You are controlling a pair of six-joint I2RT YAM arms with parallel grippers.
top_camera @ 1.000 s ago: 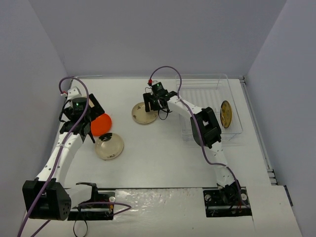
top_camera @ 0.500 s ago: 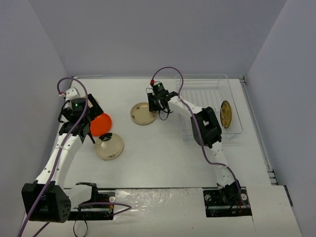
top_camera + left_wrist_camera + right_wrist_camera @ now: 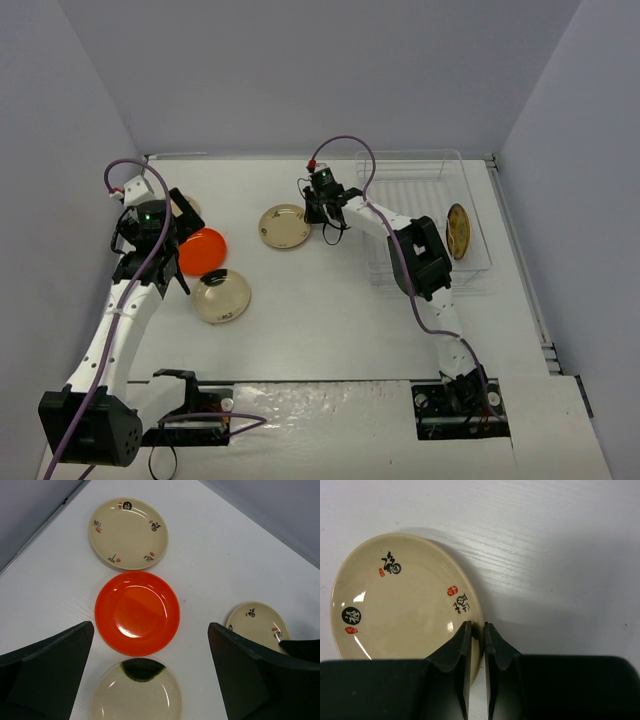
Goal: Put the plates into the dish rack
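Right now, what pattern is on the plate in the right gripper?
The plate is cream with black characters and red stamps; clearest in the right wrist view.

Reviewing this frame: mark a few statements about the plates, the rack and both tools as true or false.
1. The right tool is shut on the rim of a cream plate. True.
2. The dish rack holds no plates. False: a brown plate stands on edge in it.
3. The left tool grips the orange plate. False: it is open above that plate.
4. The orange plate lies on the table, outside the rack. True.
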